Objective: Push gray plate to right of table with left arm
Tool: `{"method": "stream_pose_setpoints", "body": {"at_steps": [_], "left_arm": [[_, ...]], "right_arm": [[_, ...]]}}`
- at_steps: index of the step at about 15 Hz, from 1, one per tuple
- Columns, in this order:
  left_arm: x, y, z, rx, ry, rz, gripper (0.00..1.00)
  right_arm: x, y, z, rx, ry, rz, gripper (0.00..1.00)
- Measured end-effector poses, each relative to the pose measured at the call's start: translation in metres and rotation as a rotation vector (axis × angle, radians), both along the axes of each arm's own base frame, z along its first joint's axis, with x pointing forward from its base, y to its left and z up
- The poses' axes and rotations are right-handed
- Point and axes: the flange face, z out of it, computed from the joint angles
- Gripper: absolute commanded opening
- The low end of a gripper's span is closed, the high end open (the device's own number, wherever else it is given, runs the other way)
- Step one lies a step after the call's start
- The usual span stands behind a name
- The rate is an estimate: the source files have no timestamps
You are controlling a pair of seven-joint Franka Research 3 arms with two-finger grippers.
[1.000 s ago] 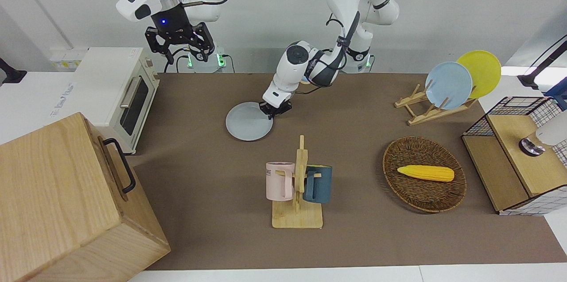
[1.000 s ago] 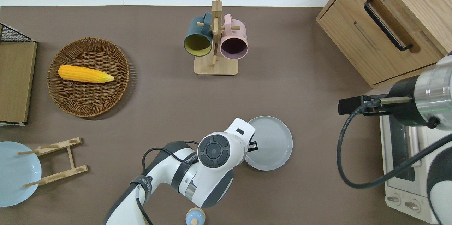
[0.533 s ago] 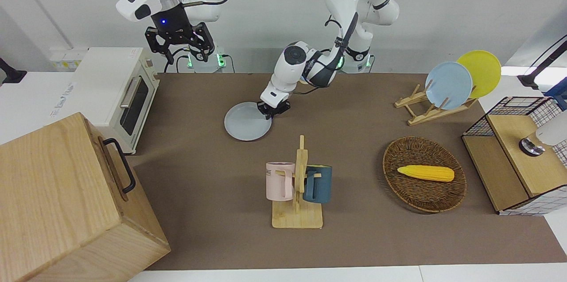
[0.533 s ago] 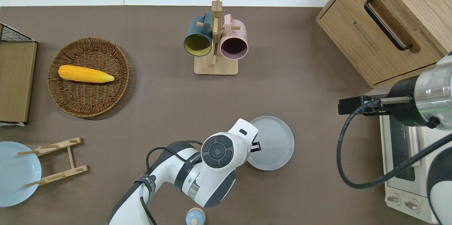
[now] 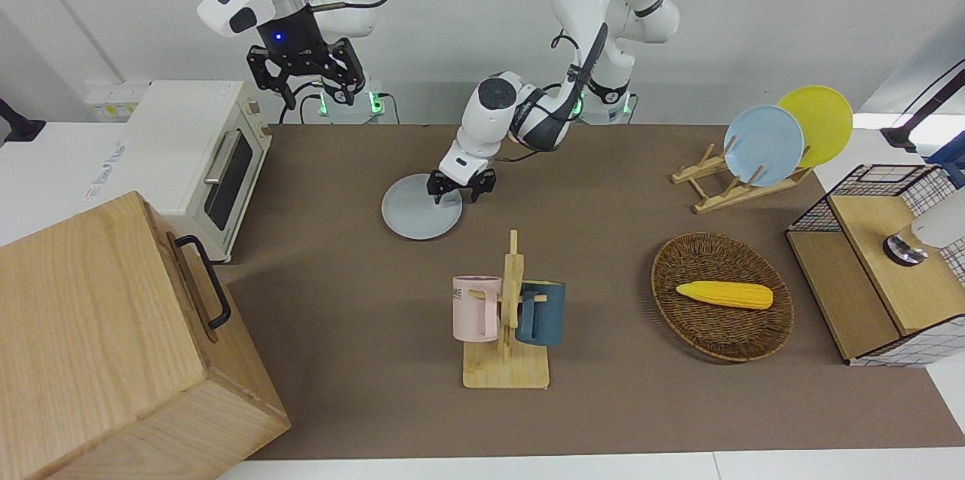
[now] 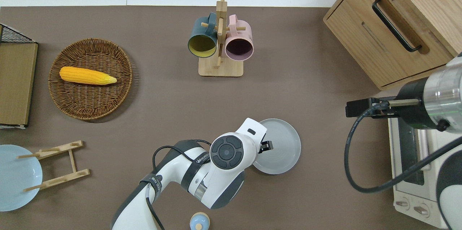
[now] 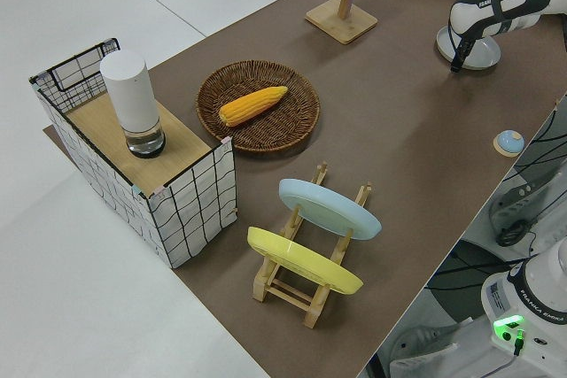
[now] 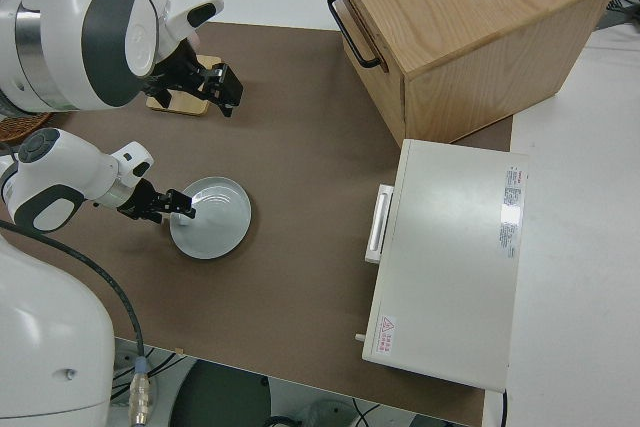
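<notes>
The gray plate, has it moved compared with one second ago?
Yes. The gray plate has slid slightly toward the toaster oven at the right arm's end of the table, judging by the narrower gap in the overhead view.

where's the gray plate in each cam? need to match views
Front: gray plate centre, nearer the robots than the mug rack.
Overhead: lower centre, under the left gripper.
Left side: top corner, partly hidden by the arm.
Right side: centre, between the arm and the toaster oven.
Shared landmark: the left gripper at the plate's rim.
</notes>
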Motion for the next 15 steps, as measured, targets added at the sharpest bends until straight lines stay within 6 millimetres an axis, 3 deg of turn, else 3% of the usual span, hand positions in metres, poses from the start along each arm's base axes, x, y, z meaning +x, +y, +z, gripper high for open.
{"method": "stream_pose_setpoints", "body": {"at_steps": [3,8,11,15], "left_arm": [[0.0,0.0,0.013,0.018,0.013,-0.011,0.99],[0.001,0.015,0.053,0.059,0.009,-0.037,0.99],[0.015,0.049,0.074,0.099,0.03,-0.098,0.99],[0.031,0.106,0.117,0.132,0.045,-0.172,0.99]], "right_arm": [[0.0,0.0,0.0,0.0,0.0,0.0,0.996],[0.0,0.0,0.0,0.0,0.0,0.0,0.996],[0.0,0.0,0.0,0.0,0.0,0.0,0.996],[0.0,0.0,0.0,0.0,0.0,0.0,0.996]]}}
